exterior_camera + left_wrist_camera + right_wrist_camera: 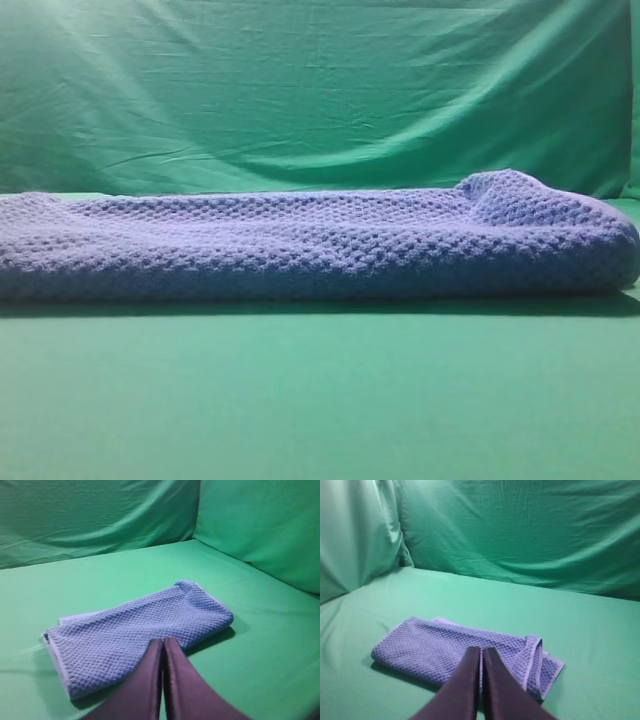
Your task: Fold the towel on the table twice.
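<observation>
Towel (pixel 145 632): folded into a thick bundle, flat on the table (pixel 260 645)
Left gripper (pixel 163 647): jaws pressed together, empty
Right gripper (pixel 481 655): jaws pressed together, empty

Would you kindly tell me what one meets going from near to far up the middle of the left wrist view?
Left tool, shut → folded blue-grey towel → bare green table → wrinkled green backdrop cloth.

Only the folded towel (pixel 140 635) lies on the table (pixel 260 645). Bare table surface surrounds the towel on all sides. The green backdrop (pixel 320 90) closes the far edge and both sides.
</observation>
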You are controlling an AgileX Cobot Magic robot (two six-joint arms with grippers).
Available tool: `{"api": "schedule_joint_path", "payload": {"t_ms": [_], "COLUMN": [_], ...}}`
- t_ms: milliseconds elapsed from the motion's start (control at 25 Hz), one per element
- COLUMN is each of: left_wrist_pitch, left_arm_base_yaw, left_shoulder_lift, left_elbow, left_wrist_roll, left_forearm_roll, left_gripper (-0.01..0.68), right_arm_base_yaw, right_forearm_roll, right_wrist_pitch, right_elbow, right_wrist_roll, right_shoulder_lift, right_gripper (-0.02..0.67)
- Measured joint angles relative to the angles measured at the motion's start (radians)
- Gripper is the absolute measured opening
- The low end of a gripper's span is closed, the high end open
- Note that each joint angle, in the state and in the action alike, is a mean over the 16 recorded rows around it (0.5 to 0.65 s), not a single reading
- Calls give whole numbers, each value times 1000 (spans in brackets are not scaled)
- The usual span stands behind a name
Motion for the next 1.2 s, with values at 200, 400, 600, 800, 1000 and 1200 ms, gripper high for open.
{"api": "schedule_joint_path", "payload": {"t_ms": [200, 400, 600, 800, 1000, 1200], "left_wrist_pitch": [-72, -224, -417, -567, -639, -651], "left_arm_base_yaw": [0, 0, 0, 0, 0, 0], "left_shoulder_lift": [-19, -20, -20, -20, -20, -20], "left_elbow": [58, 162, 313, 465, 567, 611], "left_wrist_roll": [-42, -62, -64, -64, -64, -64], "left_forearm_roll": [55, 110, 158, 193, 205, 195], "left_gripper": [0, 0, 0, 0, 0, 0], "right_arm_base_yaw": [0, 0, 0, 0, 0, 0], "right_forearm_roll": [-6, -20, -39, -52, -51, -44], "right_wrist_pitch": [-27, -141, -357, -602, -777, -854], "right_elbow": [40, 138, 303, 492, 642, 723], "right_wrist_roll": [-22, -42, -50, -53, -55, -55], "right_shoulder_lift": [-40, -45, -45, -44, -43, -42], "right_gripper": [0, 0, 0, 0, 0, 0]}}
